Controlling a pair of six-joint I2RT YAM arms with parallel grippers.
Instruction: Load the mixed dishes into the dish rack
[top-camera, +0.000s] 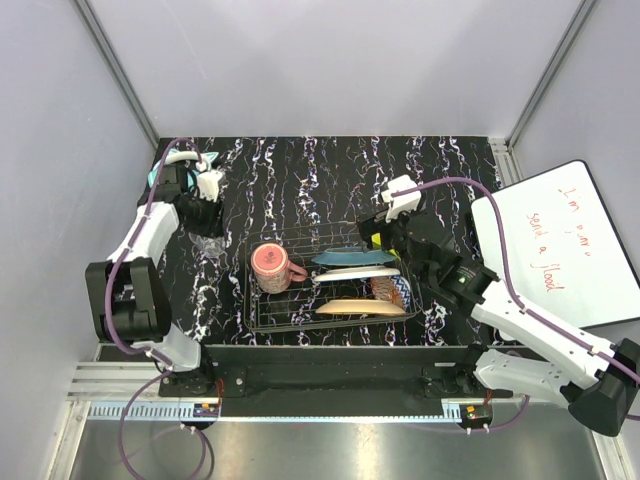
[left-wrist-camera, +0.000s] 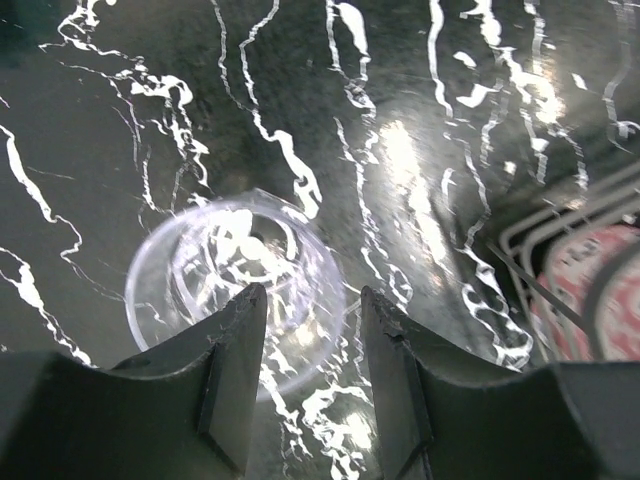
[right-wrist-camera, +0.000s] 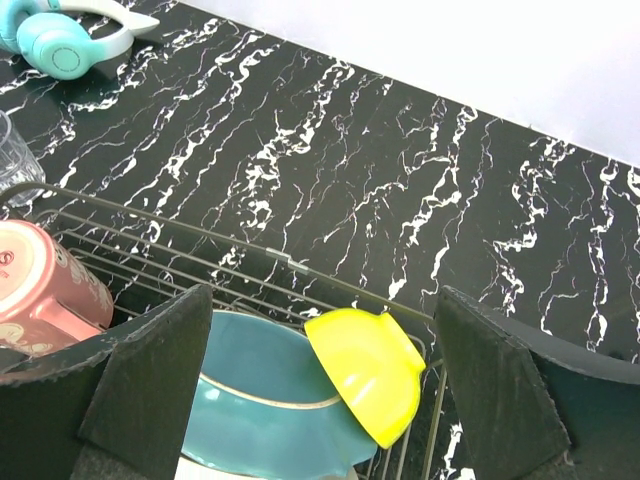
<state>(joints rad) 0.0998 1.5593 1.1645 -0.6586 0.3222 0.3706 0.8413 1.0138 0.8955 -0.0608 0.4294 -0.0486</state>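
The small clear glass (left-wrist-camera: 215, 275) stands upright on the marble table, left of the dish rack (top-camera: 262, 318). My left gripper (left-wrist-camera: 312, 292) hovers just over it, open, with the glass's right rim below the gap between the fingers. In the rack are the pink mug (top-camera: 270, 268), teal plate (top-camera: 352, 258), white plate (top-camera: 358, 272), red patterned bowl (top-camera: 392, 291) and tan plate (top-camera: 360, 307). The yellow-green bowl (right-wrist-camera: 370, 370) leans tilted against the teal plate (right-wrist-camera: 250, 410) at the rack's far right corner. My right gripper (right-wrist-camera: 322, 291) hangs wide open above it, holding nothing.
Teal cat-ear headphones (right-wrist-camera: 60, 35) lie at the far left corner of the table, behind the left arm. A whiteboard (top-camera: 560, 245) with red writing lies off the table's right edge. The rack's wire rim (left-wrist-camera: 560, 235) and the mug (left-wrist-camera: 590, 300) sit just right of the glass.
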